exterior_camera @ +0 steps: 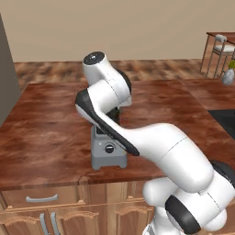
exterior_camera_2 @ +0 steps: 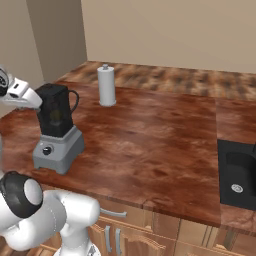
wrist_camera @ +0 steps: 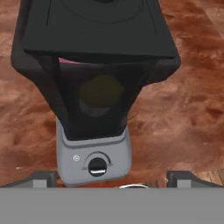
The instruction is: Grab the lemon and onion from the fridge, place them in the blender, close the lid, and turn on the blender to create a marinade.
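From the left base view, my own arm crosses in front of the blender (exterior_camera: 109,153), so I see little more than its light grey base and black knob on the reddish-brown wooden table (exterior_camera: 46,133). The base stands near the table's front edge, with a wide bare stretch of wood to its left and behind it. A grey slab rises at the far left edge, perhaps the fridge (exterior_camera: 5,69), though too little shows to be sure. A chair (exterior_camera: 221,50) stands at far right beyond the table, by a plain beige wall.

From the right base view, the blender (exterior_camera_2: 56,132) stands at the table's (exterior_camera_2: 150,145) near left corner, its dark jar upright with the handle to the right. A white paper-towel roll (exterior_camera_2: 106,86) stands well behind it, apart from it. To the right the wood runs bare as far as a black sink (exterior_camera_2: 239,175) set into the table at the right edge. Cabinet drawers with grey handles hang below the front edge.

From the hand view, my claw (wrist_camera: 112,179) is spread wide, pinching nothing, its tips either side of the blender's base. The lid (wrist_camera: 98,28) sits flat on the jar. Through the dark wall I make out the lemon (wrist_camera: 101,92) as a dull yellow shape inside, and a sliver of pink just under the lid that is probably the onion (wrist_camera: 70,60).
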Controlling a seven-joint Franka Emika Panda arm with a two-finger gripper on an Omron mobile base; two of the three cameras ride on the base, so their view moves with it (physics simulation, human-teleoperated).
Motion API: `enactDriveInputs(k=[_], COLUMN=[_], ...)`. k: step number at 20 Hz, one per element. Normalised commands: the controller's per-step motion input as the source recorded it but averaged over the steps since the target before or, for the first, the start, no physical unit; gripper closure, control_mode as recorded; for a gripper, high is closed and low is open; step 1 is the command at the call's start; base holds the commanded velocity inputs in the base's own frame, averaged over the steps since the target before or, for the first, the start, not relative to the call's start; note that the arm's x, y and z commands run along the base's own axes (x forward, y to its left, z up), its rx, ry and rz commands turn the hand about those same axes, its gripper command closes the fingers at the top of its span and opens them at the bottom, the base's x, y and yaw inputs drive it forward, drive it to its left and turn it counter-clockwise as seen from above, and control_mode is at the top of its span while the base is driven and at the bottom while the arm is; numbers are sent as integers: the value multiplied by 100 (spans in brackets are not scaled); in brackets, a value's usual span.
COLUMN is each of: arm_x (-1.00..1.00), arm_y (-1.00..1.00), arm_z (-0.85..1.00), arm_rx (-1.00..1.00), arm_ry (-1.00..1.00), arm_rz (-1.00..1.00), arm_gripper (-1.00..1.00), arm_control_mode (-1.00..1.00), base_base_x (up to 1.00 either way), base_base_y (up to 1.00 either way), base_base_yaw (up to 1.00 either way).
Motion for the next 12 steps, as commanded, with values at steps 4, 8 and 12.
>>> enactDriveInputs(k=[4,8,12], arm_x=[0,0,0], arm_y=[46,36,22], arm_z=[-45,-51,-53], arm_rx=[-10,-11,-12], arm_ry=[0,0,1], arm_rz=[1,1,0], arm_gripper=[-100,-100,-100], arm_control_mode=[-100,-100,-100], base_base_x=[0,0,0], base_base_y=[0,0,0], base_base_yaw=[0,0,0])
